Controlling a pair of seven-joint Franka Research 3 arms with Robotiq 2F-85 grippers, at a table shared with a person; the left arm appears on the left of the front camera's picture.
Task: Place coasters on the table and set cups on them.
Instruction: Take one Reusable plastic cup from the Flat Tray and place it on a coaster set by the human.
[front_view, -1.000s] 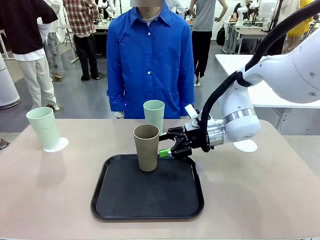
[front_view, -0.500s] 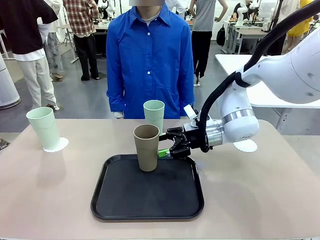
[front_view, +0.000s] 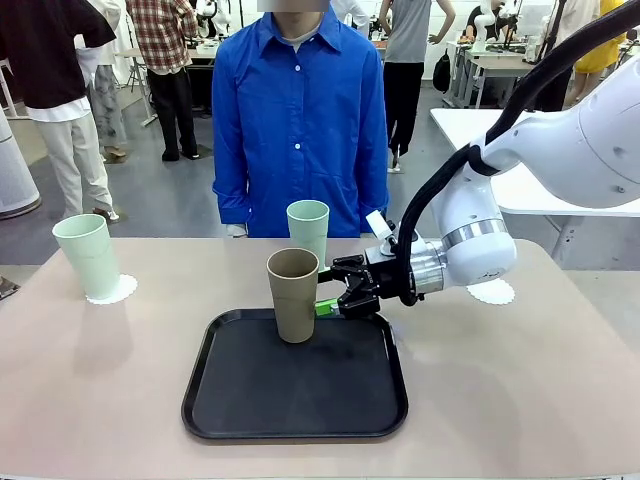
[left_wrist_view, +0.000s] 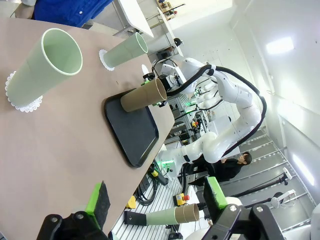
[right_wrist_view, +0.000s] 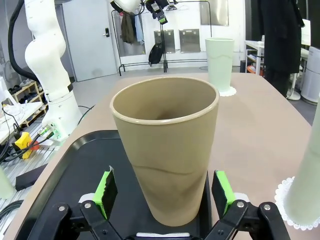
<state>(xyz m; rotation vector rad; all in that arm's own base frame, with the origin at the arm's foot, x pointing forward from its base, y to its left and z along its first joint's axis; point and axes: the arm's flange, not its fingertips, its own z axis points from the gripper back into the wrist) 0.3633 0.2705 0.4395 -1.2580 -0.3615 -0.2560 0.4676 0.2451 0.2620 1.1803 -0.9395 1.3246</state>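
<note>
A brown cup (front_view: 293, 295) stands upright on the black tray (front_view: 300, 400). My right gripper (front_view: 322, 290) is open, level with the cup's lower half, and reaches in from the right. In the right wrist view the brown cup (right_wrist_view: 167, 155) stands between the two green pads (right_wrist_view: 106, 192) with a gap on each side. One mint cup (front_view: 87, 257) stands on a coaster (front_view: 110, 290) at the far left of the table (front_view: 520, 380). A second mint cup (front_view: 307, 230) stands behind the tray, on its coaster (left_wrist_view: 103, 59). A bare coaster (front_view: 490, 292) lies behind my right arm. My left gripper (left_wrist_view: 156, 197) is open and holds nothing.
A person in a blue shirt (front_view: 300, 120) stands at the far edge of the table, hands down. A white table (front_view: 520, 160) stands at the back right. Bare tabletop lies on both sides of the tray.
My right gripper has crept slightly left, closer around the brown cup. The cups and coasters have not moved.
</note>
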